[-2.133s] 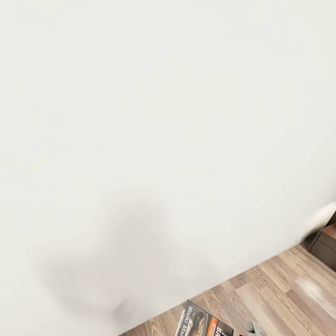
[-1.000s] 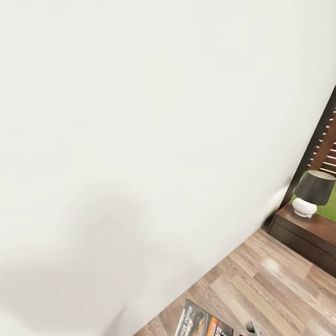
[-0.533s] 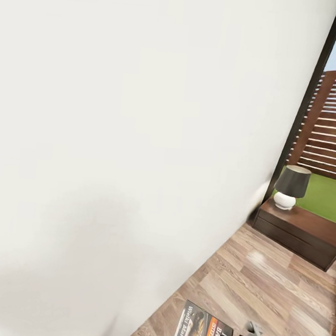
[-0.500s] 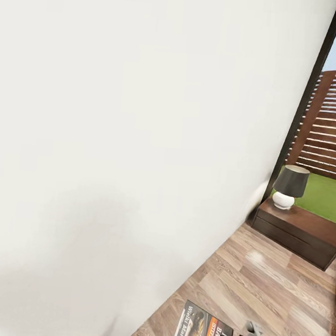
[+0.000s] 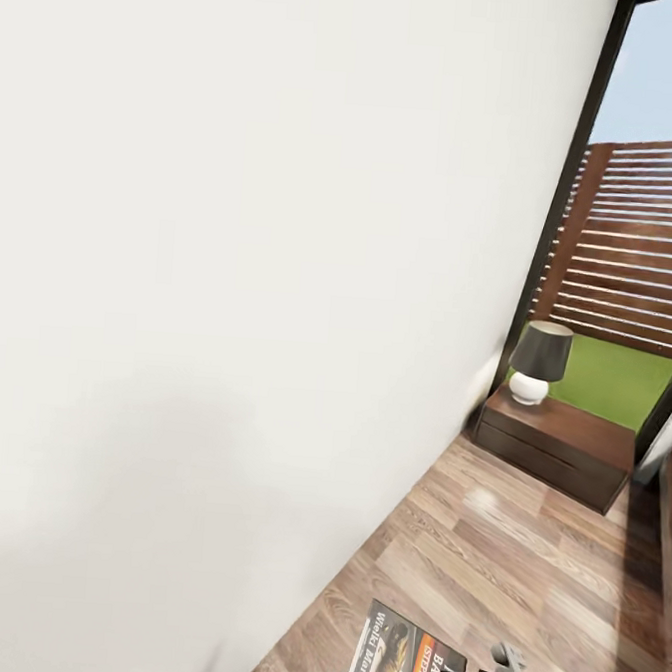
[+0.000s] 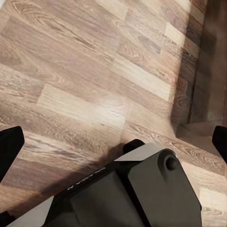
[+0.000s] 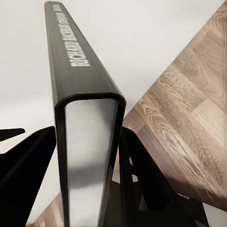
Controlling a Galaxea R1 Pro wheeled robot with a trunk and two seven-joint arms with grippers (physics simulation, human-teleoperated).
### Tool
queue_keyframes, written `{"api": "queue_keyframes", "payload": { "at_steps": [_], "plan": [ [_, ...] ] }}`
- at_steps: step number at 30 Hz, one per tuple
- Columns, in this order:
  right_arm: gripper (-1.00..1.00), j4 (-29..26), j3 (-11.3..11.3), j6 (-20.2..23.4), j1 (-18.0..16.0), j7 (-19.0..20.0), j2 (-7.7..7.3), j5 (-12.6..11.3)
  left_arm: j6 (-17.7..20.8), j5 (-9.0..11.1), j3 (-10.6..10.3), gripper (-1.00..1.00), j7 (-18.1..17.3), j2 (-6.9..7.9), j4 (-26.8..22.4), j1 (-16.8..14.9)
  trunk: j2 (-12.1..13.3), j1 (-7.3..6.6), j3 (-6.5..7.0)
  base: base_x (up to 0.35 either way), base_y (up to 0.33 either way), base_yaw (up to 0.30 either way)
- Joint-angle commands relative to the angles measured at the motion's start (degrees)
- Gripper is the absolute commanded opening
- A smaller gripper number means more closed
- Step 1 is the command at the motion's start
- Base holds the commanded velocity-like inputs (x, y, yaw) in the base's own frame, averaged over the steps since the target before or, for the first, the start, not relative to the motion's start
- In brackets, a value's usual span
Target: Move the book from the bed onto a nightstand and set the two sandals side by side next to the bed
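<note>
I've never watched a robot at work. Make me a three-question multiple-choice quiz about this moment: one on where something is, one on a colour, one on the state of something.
1. Where does the lamp stand?
A. on the floor
B. on the nightstand
C. on the bed

2. What colour is the lamp's shade?
A. dark grey
B. bright blue
C. orange

3. What is the right gripper doing?
A. hanging open with nothing in it
B. pressing on the wall
C. clamped on the book

Answers:
1 B: the lamp sits on top of the dark-brown nightstand by the window.
2 A: its shade is dark grey over a white base.
3 C: the right gripper has a finger on each side of the book, carried above the wood floor.
</note>
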Motion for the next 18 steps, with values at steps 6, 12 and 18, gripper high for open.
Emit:
{"api": "queue_keyframes", "payload": {
  "at_steps": [6,12,18],
  "plan": [
    [-1.0,0.1,-0.5,0.6,-0.1,0.1,-0.06,0.2,-0.4,0.2,-0.5,1.0,0.0,0.05,0.1,0.0,-0.1,0.04,-0.14,0.0,0.0,-0.212],
    [-1.0,0.1,-0.5,0.6,-0.1,0.1,-0.06,0.2,-0.4,0.2,-0.5,1.0,0.0,0.05,0.0,0.0,-0.1,0.04,-0.14,0.0,0.0,-0.212],
    [-1.0,0.1,-0.5,0.6,-0.1,0.1,-0.06,0.2,-0.4,0.2,-0.5,1.0,0.0,0.05,0.1,0.0,-0.1,0.04,-0.14,0.0,0.0,-0.212]
  ]
}}
